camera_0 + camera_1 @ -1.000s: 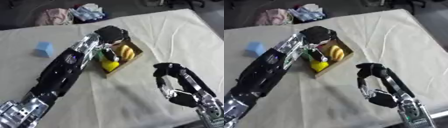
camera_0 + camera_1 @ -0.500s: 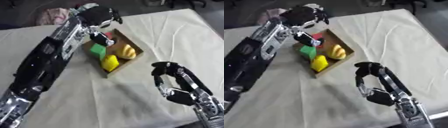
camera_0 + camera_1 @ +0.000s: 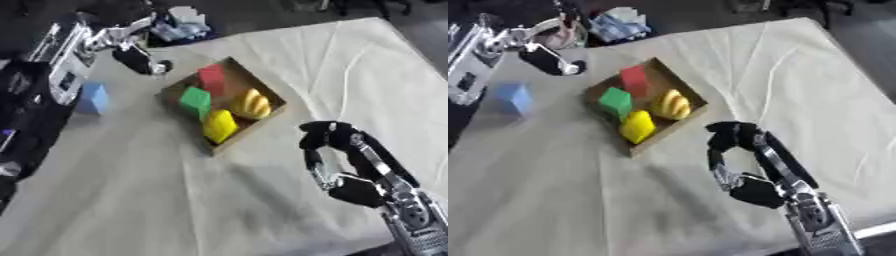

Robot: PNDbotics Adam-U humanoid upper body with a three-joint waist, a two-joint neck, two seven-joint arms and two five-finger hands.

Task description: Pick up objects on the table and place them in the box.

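A cream cloth [image 3: 289, 60] is covering the table, creasing toward its far right corner; dark floor [image 3: 859, 20] is showing beyond the far edge.

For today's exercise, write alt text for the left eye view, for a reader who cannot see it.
An open cardboard box on a cloth-covered table holds a red block, a green block, a yellow block and a golden-brown bread roll. A blue block sits on the cloth left of the box. The left hand is raised near the box's far-left corner; the right hand hangs curled and empty at lower right.
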